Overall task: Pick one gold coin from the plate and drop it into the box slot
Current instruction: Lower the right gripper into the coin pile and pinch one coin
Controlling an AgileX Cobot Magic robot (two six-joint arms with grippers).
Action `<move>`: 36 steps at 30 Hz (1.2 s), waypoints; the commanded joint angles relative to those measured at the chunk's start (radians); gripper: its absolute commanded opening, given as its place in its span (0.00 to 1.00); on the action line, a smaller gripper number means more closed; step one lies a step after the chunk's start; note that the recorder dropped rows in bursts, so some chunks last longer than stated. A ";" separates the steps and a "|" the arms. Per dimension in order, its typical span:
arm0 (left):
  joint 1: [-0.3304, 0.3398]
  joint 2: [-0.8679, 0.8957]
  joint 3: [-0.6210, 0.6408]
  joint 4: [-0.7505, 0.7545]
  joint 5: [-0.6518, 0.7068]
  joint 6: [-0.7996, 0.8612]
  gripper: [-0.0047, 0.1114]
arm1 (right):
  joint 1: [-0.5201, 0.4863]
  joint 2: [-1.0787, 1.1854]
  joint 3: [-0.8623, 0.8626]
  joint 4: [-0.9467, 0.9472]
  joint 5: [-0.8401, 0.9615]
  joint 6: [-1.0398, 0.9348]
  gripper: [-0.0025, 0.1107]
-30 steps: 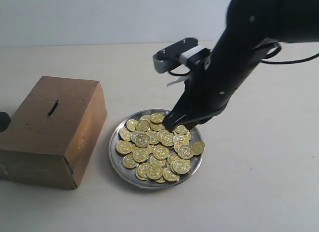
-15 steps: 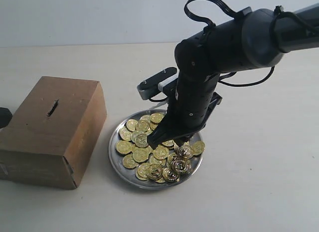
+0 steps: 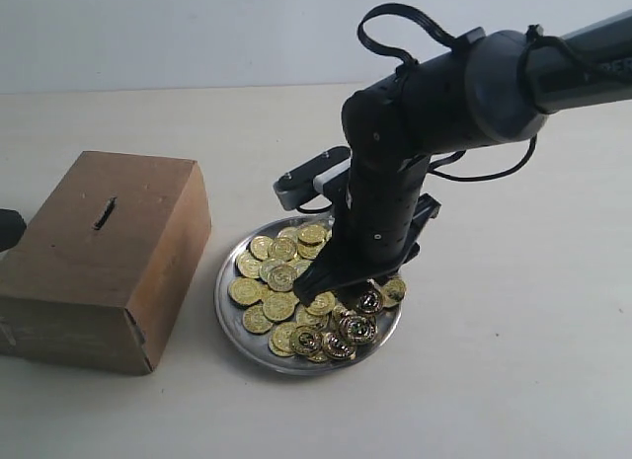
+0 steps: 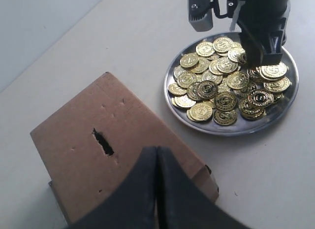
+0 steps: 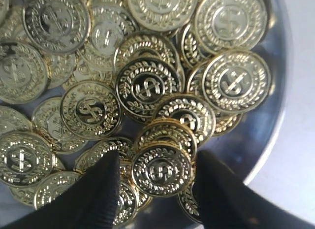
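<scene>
The silver plate (image 3: 221, 293) holds a heap of gold coins (image 3: 279, 277) on the table right of the brown cardboard box (image 3: 99, 276). The box slot (image 3: 104, 213) is a dark slit in the box's top face. My right gripper (image 3: 334, 279) reaches down into the heap and stands open. In the right wrist view its fingers (image 5: 103, 187) straddle one coin (image 5: 161, 170) lying flat on other coins, the gripper (image 5: 158, 162) not closed on it. My left gripper (image 4: 157, 155) is shut and empty off to the left of the box (image 4: 78, 165).
The right arm's wrist camera (image 3: 308, 180) juts out over the plate's far rim. In the left wrist view the plate (image 4: 236, 132) lies beyond the box. Pale bare tabletop (image 3: 494, 360) surrounds the box and plate.
The right arm has moved down over the plate, bringing its fingertips from above the heap into the coins near the middle. Left gripper and box have stayed still.
</scene>
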 commanded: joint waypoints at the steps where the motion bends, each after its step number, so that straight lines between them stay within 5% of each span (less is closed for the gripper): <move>1: -0.009 0.004 -0.010 -0.013 -0.006 -0.002 0.04 | 0.004 0.014 -0.006 0.001 -0.005 0.000 0.44; 26: -0.009 0.001 -0.010 -0.015 -0.002 0.000 0.04 | 0.004 0.061 -0.006 -0.007 0.007 0.020 0.44; 36: -0.009 -0.006 -0.010 -0.015 -0.002 0.000 0.04 | 0.004 0.061 -0.006 -0.007 0.017 0.005 0.30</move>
